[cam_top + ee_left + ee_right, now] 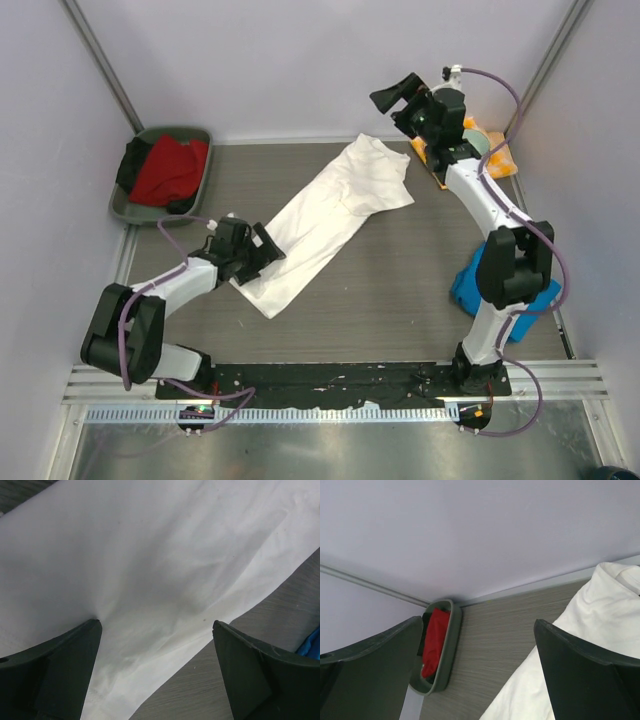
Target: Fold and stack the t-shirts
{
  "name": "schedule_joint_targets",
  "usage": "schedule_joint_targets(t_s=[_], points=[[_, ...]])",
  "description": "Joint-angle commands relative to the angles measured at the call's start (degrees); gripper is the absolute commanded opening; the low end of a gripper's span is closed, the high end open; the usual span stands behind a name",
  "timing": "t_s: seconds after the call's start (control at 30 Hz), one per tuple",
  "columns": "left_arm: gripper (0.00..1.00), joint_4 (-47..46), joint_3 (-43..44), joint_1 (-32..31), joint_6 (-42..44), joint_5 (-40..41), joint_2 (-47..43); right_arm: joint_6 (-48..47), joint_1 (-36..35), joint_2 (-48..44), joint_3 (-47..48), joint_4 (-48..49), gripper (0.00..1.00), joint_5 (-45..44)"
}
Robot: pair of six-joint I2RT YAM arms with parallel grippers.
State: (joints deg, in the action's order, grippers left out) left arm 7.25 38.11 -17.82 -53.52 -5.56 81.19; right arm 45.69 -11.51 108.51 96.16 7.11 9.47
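A white t-shirt (pixel 325 220) lies folded into a long strip, running diagonally across the table from near left to far right; no print shows on it. It fills the left wrist view (pixel 150 560) and shows at the right of the right wrist view (pixel 600 625). A bright blue t-shirt (pixel 465 288) lies by the right arm's base, mostly hidden behind the arm. My left gripper (pixel 266 250) is open and empty, low at the strip's near left end. My right gripper (pixel 397 100) is open and empty, raised above the strip's far end.
A grey-green bin (pixel 140 205) holding red and black cloth stands at the far left corner, also in the right wrist view (pixel 440 680). An orange-and-white napkin (pixel 497 155) lies at the far right behind the right arm. Walls enclose the table.
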Motion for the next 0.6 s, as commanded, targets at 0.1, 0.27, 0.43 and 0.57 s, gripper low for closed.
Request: schedule_joint_targets(t_s=[0.1,0.27,0.43,0.57], points=[[1.00,1.7,-6.3,-12.6,-5.7,5.0,-4.5,-2.5,0.1,-13.2,-12.0,-3.7,1.00,-0.9],[1.00,-0.3,-4.8,-23.1,-10.5,9.9,-3.5,-5.3,0.1,-24.0,-18.0,-10.7,1.00,-2.4],[1.00,-1.1,3.0,-35.1,-12.3,12.5,3.4,-8.4,0.2,-32.3,-21.9,-20.5,1.00,-4.1],[1.00,-3.1,11.1,-42.6,-13.0,13.0,12.6,-10.9,0.1,-39.4,-25.4,-26.8,1.00,-6.3]])
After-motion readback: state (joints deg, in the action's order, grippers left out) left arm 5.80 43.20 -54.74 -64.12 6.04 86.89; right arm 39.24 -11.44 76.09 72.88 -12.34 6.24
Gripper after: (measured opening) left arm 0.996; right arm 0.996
